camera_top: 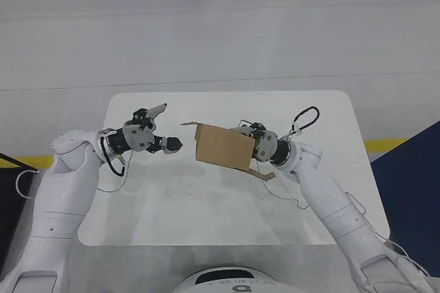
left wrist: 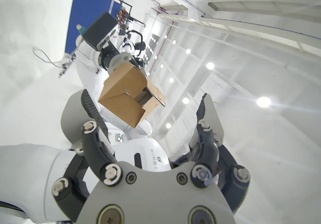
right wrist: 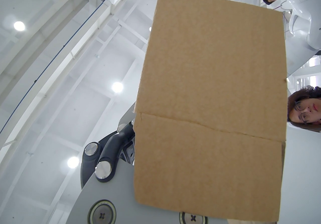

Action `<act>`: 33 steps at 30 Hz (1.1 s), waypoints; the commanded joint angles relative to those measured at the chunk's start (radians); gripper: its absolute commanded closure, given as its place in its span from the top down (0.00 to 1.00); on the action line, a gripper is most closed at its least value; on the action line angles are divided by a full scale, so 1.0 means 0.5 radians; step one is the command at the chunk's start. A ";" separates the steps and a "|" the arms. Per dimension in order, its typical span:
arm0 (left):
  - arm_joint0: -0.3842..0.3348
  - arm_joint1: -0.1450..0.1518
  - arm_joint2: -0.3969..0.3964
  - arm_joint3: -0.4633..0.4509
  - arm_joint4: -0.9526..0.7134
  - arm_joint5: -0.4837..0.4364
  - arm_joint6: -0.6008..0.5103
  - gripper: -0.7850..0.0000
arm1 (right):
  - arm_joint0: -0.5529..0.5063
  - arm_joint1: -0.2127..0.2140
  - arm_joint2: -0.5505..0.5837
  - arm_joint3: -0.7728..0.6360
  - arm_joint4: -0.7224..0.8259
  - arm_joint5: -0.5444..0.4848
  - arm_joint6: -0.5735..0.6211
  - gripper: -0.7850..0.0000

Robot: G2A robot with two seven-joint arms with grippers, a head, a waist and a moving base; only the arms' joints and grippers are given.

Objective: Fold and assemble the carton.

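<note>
Hanging above the table (camera_top: 205, 212), the carton (camera_top: 224, 146) was clamped at one end by the right gripper (camera_top: 251, 141), with nothing under it. It lay between the two arms, its long side roughly level. The jaws of the right gripper were closed on the board at that end; in the right wrist view the carton (right wrist: 210, 99) covered most of them.

The end flaps (left wrist: 150, 99) at the free end faced the left gripper (left wrist: 145, 98) and were only partly folded in, leaving a gap into the hollow body. One loose flap (camera_top: 262, 174) projected from the gripped end.

The left gripper (camera_top: 174, 144) stood just off the free end, not touching it, with its jaws spread wide and holding nothing.

Handling, as judged: the carton was probably light, thin corrugated board. It was likely stiff across a panel but weak along a crease (right wrist: 208, 124), so a hard pinch could crush or skew it. The safest hold was probably on a panel edge or corner near a fold. Flaps were better pushed flat than pinched.

The faces in view were plain brown board, with no label, brand or writing to be read
</note>
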 commanded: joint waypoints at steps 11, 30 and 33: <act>-0.136 0.009 0.301 0.164 -0.336 0.071 -0.062 1.00 | -0.003 -0.003 0.010 0.009 0.028 0.004 -0.004 0.00; -0.147 0.091 0.432 0.058 -0.165 -0.023 -0.156 1.00 | -0.028 -0.006 0.038 -0.011 0.056 -0.033 -0.027 0.00; -0.154 0.102 0.461 0.048 -0.163 -0.029 -0.162 1.00 | -0.030 -0.007 0.037 -0.015 0.054 -0.032 -0.031 0.00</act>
